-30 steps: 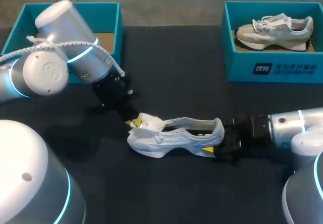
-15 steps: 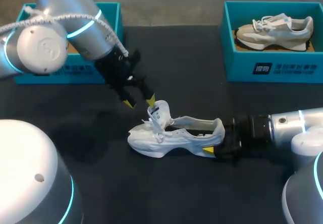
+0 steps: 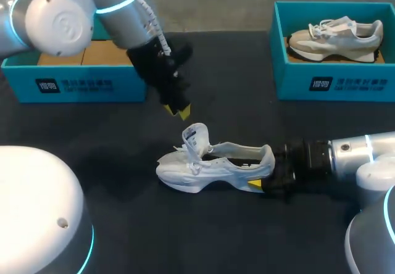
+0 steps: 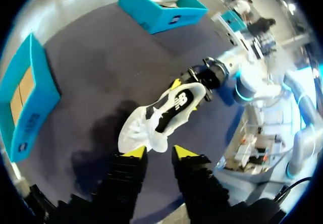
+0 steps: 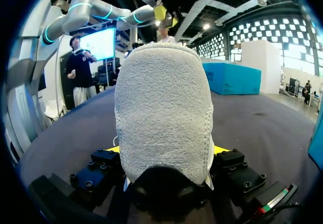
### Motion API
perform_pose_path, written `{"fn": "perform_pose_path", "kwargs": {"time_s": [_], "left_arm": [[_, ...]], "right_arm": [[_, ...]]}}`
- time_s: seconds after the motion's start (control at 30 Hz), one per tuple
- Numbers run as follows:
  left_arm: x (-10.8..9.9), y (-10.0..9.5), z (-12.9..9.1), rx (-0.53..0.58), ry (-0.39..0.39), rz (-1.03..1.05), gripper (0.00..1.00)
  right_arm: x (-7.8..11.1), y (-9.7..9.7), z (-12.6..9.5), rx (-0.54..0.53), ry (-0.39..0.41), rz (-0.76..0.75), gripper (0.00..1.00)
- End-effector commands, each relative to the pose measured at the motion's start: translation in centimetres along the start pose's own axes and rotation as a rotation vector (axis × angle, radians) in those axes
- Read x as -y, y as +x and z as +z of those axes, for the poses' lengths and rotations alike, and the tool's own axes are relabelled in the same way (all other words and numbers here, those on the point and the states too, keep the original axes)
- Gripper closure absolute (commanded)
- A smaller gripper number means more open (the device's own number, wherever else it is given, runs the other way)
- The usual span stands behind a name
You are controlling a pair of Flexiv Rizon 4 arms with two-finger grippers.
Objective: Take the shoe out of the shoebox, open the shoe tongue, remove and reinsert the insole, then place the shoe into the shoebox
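A white shoe [image 3: 213,166] stands on its sole on the black table, toe to the left, its tongue [image 3: 196,137] standing up. My right gripper [image 3: 264,174] is shut on the shoe's heel; in the right wrist view the heel [image 5: 161,113] fills the gap between its yellow tips [image 5: 219,148]. My left gripper [image 3: 178,108] hangs above and behind the toe, apart from the shoe. In the left wrist view its fingers [image 4: 184,152] stand a little apart with nothing between them, and the shoe [image 4: 161,115] lies below and ahead.
An open teal shoebox [image 3: 74,86] with a cardboard floor stands at the back left. A second teal shoebox [image 3: 333,86] at the back right holds a beige shoe [image 3: 333,39]. The dark cloth around the white shoe is bare.
My left gripper let go of the tongue and rose; its fingers opened wide, then narrowed. The tongue now stands up. The right arm kept still.
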State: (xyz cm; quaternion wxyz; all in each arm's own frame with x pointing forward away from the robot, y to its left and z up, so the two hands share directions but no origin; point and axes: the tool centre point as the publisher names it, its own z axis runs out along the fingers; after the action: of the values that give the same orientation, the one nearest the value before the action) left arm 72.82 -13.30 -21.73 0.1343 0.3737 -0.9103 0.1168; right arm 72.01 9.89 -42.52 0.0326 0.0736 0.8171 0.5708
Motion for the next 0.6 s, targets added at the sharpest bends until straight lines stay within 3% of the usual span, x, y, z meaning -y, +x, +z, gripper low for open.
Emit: {"fn": "perform_pose_path", "kwargs": {"time_s": [0.03, 0.1, 0.33, 0.37, 0.6], "left_arm": [[0.7, 0.7, -1.1, 0.036, -0.076, 0.117, 1.0], [1.0, 1.4, -1.5, 0.062, -0.117, 0.256, 1.0], [1.5, 2.4, -1.5, 0.104, -0.181, 0.455, 1.0], [1.8, 2.4, -1.0, 0.16, -0.306, 0.541, 1.0], [1.8, 2.4, -1.0, 0.16, -0.306, 0.541, 1.0]], "right_arm": [[0.1, 0.0, 0.0, 0.001, 0.002, 0.0, 1.0], [0.1, 0.0, 0.0, 0.001, 0.002, 0.0, 1.0], [0.1, 0.0, 0.0, 0.001, 0.002, 0.0, 1.0], [0.1, 0.0, 0.0, 0.001, 0.002, 0.0, 1.0], [0.1, 0.0, 0.0, 0.001, 0.002, 0.0, 1.0]]}}
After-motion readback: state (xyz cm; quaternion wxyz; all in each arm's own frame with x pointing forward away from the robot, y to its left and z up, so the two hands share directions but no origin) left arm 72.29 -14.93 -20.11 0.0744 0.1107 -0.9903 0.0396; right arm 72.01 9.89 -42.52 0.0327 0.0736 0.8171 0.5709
